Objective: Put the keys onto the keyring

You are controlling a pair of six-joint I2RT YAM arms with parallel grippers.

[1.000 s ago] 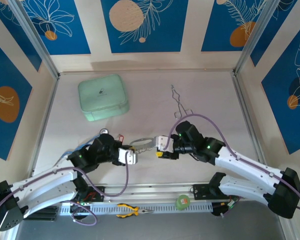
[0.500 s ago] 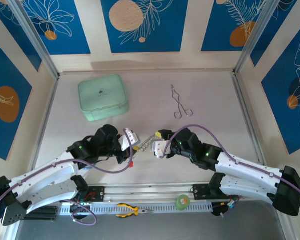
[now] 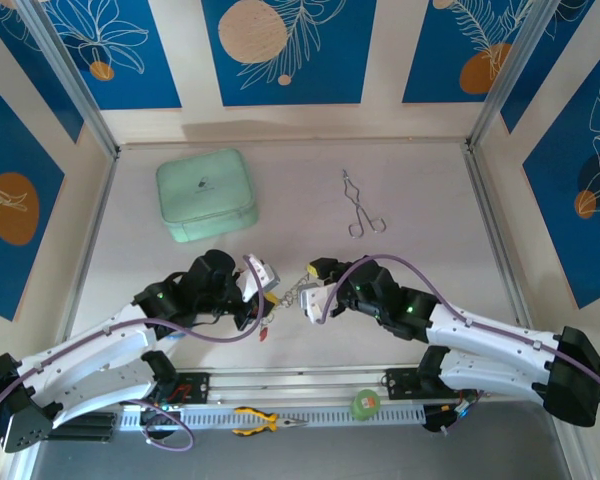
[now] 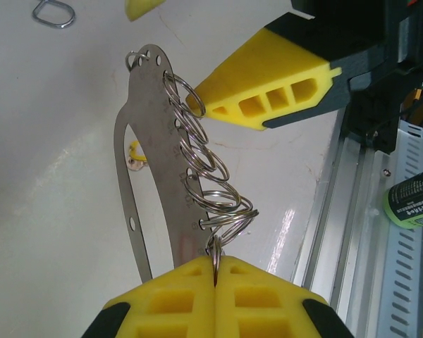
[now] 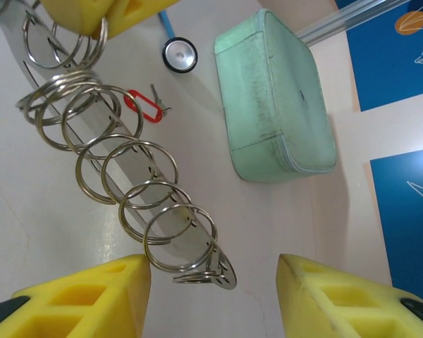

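Keyring (image 3: 292, 291) is clamped at one end by the closed left claw (image 4: 215, 271) and held above the worktop (image 3: 420, 200), between the two arms.

Change over the last second: the keyring has been turned from level to tilted. The right claw (image 5: 211, 282) has spread wide, and its fingers now flank the free end without gripping.

Judgement: support rests on the left claw alone, which frees the right claw to fetch a key.

Appearance: a flat grey perforated oval loop carrying a row of split rings (image 5: 127, 169). A red-tagged key (image 5: 142, 104) lies on the worktop beyond it.
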